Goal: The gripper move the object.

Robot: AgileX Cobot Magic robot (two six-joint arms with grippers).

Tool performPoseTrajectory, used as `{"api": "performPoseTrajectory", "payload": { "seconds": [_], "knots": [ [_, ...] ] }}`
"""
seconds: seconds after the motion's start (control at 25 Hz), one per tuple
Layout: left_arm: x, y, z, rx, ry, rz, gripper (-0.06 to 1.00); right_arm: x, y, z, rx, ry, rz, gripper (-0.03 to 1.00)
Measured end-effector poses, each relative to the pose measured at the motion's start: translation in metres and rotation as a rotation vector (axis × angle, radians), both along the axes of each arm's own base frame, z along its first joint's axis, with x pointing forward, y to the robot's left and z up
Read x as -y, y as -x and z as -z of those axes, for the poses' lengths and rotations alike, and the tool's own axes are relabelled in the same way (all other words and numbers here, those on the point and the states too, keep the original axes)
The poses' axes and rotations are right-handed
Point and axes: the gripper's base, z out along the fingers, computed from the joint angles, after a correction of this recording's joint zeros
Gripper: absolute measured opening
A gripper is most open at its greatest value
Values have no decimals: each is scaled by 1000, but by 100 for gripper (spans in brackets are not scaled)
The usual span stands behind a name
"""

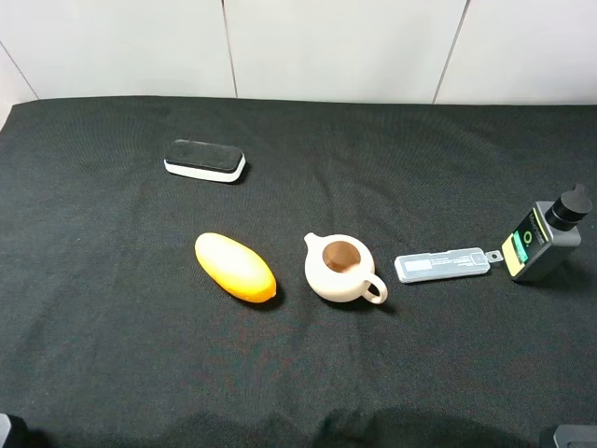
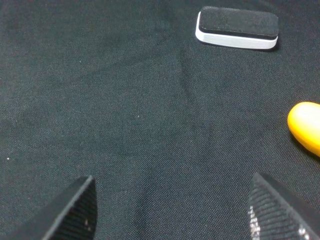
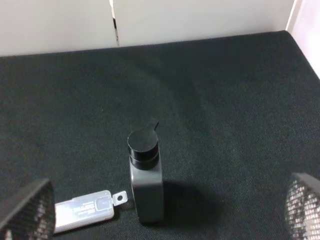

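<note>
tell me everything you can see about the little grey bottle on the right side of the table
The bottle is a small dark grey rectangular block, plastic by its look, with a round black cap that has a short spout. One face carries a green and cream label with a circle mark. It stands upright on the black cloth near the right edge, beside the tab end of a clear flat case. Nothing grips it.

Open cloth surrounds the bottle [image 1: 538,245] except where the clear case [image 1: 441,265] lies just beside it.

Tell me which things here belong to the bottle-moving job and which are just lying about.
Job: dark grey bottle, right gripper standing open.
Lying about: eraser block, orange mango-shaped thing, cream teapot, clear plastic case.
</note>
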Motion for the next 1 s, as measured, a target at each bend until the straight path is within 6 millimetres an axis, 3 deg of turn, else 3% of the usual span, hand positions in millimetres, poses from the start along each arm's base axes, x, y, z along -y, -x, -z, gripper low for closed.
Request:
{"api": "performPoseTrajectory", "payload": {
  "seconds": [1.0],
  "knots": [
    [0,0,0,0,0,0,68,1,0,0,-4,73,-23,69]
  ]
}}
